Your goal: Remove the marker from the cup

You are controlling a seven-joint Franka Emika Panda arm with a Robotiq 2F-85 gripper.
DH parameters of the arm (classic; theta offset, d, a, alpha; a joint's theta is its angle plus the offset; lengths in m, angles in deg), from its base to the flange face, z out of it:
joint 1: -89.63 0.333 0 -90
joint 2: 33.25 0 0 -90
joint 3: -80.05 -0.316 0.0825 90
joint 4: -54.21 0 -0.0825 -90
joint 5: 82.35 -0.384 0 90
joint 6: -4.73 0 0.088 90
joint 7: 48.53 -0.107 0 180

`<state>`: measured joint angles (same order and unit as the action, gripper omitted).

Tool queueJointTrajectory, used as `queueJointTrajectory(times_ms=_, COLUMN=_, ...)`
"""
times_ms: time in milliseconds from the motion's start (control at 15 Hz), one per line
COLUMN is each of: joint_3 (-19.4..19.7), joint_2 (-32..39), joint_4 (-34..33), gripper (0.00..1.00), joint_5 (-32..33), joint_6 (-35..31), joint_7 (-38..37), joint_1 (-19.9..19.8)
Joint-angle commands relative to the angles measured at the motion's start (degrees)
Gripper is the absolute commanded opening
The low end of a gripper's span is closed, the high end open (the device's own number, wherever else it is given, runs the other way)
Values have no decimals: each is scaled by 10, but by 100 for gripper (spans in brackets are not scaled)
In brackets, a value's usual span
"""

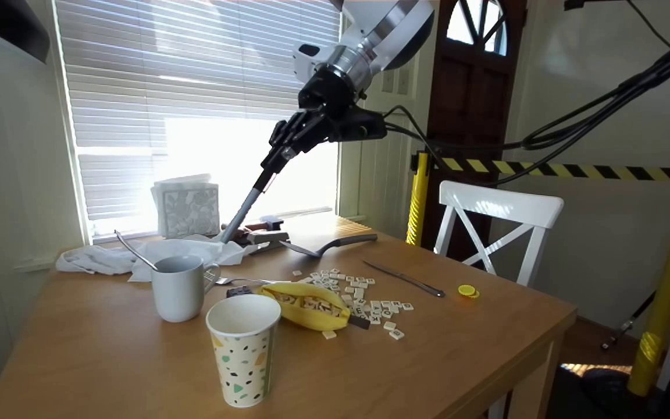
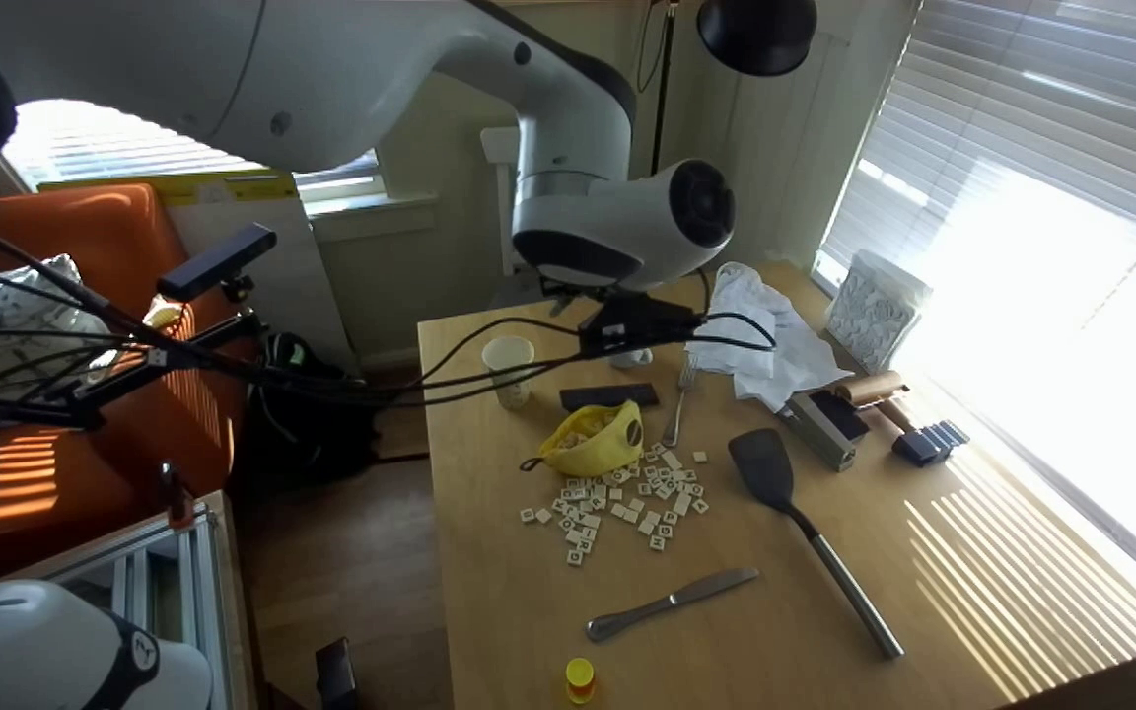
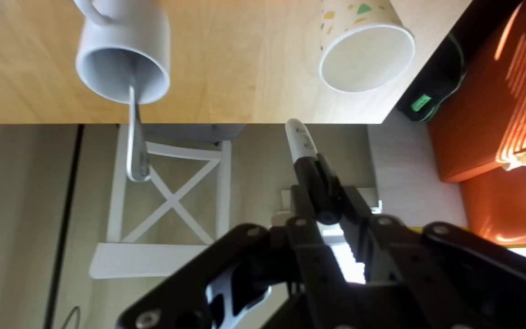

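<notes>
While the end effector [image 1: 274, 163] pinches the marker [image 1: 241, 213], the pale end slants down and left below the grip, well apart from the near speckled cup [image 1: 243, 361].

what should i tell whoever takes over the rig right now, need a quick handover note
Black two-fingered gripper: shut on the slim grey-and-black marker, held in the air.
Tall white paper cup with coloured speckles: upright on the light wooden table, no marker showing in it.
Done: the marker is out of the cup.
Left: probably only setting the marker down and letting go.
</notes>
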<state>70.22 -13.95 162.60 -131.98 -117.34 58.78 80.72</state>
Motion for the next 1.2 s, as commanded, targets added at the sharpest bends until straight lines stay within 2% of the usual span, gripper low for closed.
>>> queueJointTrajectory(times_ms=0, joint_3=37, joint_2=-42, joint_4=74, gripper=5, joint_5=-48, joint_6=-108, joint_7=2, joint_1=21)
queueJointTrajectory(times_ms=200, joint_3=45, joint_2=-41, joint_4=103, gripper=5, joint_5=-94, joint_6=-211, joint_7=3, joint_1=27)
queueJointTrajectory(times_ms=267, joint_3=48, joint_2=-21, joint_4=66, gripper=21, joint_5=-60, joint_6=-156, joint_7=0, joint_1=23)
queueJointTrajectory(times_ms=400, joint_3=49, joint_2=-22, joint_4=82, gripper=21, joint_5=-74, joint_6=-192, joint_7=0, joint_1=26)
queueJointTrajectory(times_ms=533, joint_3=50, joint_2=-22, joint_4=84, gripper=21, joint_5=-77, joint_6=-196, joint_7=0, joint_1=27)
queueJointTrajectory(times_ms=600, joint_3=50, joint_2=-22, joint_4=85, gripper=5, joint_5=-78, joint_6=-197, joint_7=0, joint_1=27)
queueJointTrajectory(times_ms=667, joint_3=62, joint_2=-4, joint_4=78, gripper=5, joint_5=-45, joint_6=-237, joint_7=-38, joint_1=41)
queueJointTrajectory(times_ms=800, joint_3=66, joint_2=28, joint_4=60, gripper=5, joint_5=-54, joint_6=-318, joint_7=-52, joint_1=47)
queueJointTrajectory(times_ms=933, joint_3=61, joint_2=55, joint_4=41, gripper=5, joint_5=-76, joint_6=-375, joint_7=-48, joint_1=42)
queueJointTrajectory(times_ms=1133, joint_3=32, joint_2=96, joint_4=-4, gripper=5, joint_5=-144, joint_6=-421, joint_7=-5, joint_1=16)
